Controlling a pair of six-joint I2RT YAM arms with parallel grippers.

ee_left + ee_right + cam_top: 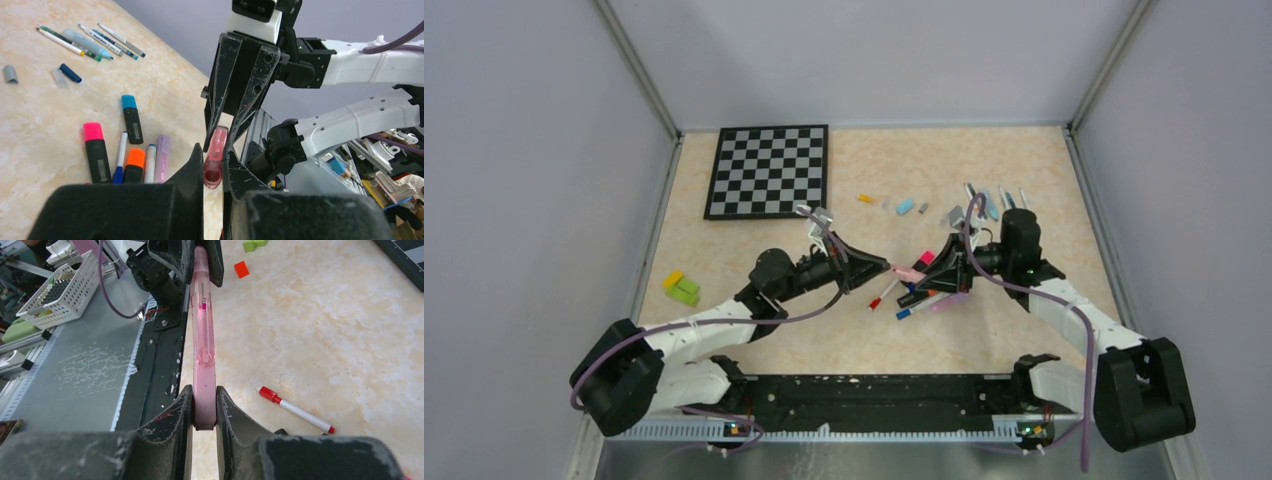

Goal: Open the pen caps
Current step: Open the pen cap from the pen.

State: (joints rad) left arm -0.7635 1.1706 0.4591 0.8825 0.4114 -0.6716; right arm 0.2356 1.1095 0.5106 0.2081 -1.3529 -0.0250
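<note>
Robotics lab, enclosed test cell. Plain grey panel walls (524, 150) on aluminium corner posts (639, 75) box in a beige marble-pattern tabletop (904, 160). Two white-and-black robot arms (704, 325) are bolted to a black base rail (874, 400). Props: black-and-white chequered board (769, 170), loose coloured plastic pen caps (905, 206). Beyond the cell: white wire basket (65, 290), cluttered shelving (390, 170).

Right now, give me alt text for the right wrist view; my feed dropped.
A pink pen is clamped at both ends: the right pincer grips its near end, the left pincer its far end. A red-capped pen lies on the table nearby.
</note>
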